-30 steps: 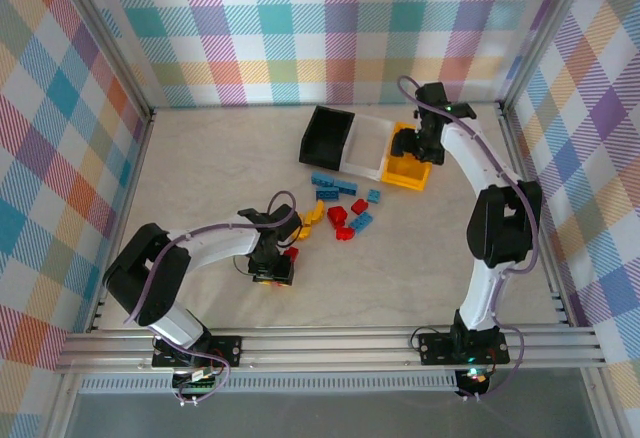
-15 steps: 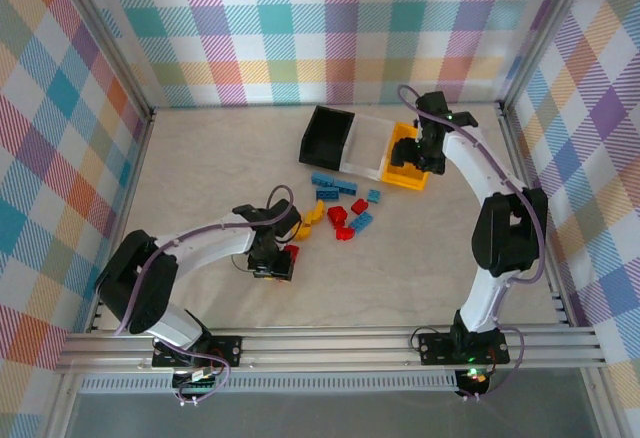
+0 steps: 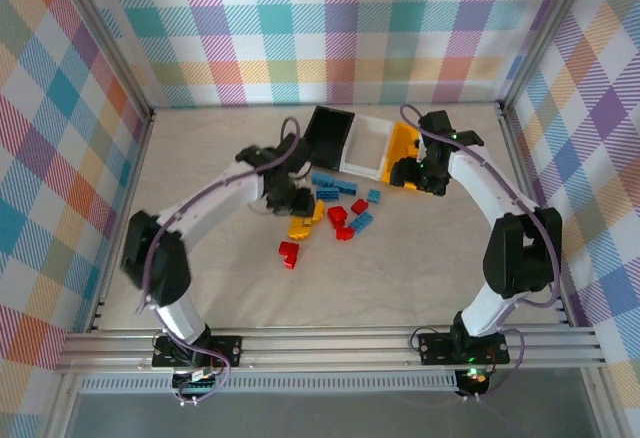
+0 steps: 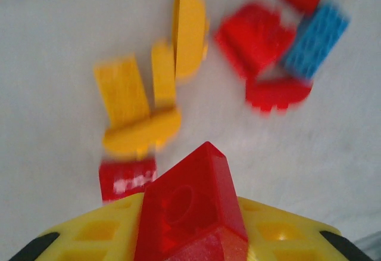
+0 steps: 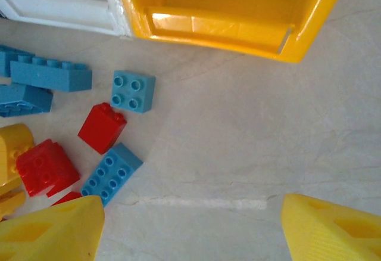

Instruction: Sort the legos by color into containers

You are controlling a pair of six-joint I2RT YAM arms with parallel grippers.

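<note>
Your left tool [image 3: 283, 194] is clenched on a red brick [image 4: 190, 210], held over the bench [image 3: 420, 268] just on the near side of the black bin [image 3: 312, 148]. The loose bricks [image 3: 340, 213] lie a little to the near right of that bin. The yellow bin [image 5: 220, 28], two places right of the black bin, holds a yellow piece. Red therefore likely belongs in the black bin or the white bin [image 3: 370, 143] touching it. Carry the brick level over the chosen bin's middle, lower it inside the rim, and only then let go so it cannot bounce out. Your right tool [image 5: 190, 228] hangs released and empty well right of the black bin, so keep your arms apart.
</note>
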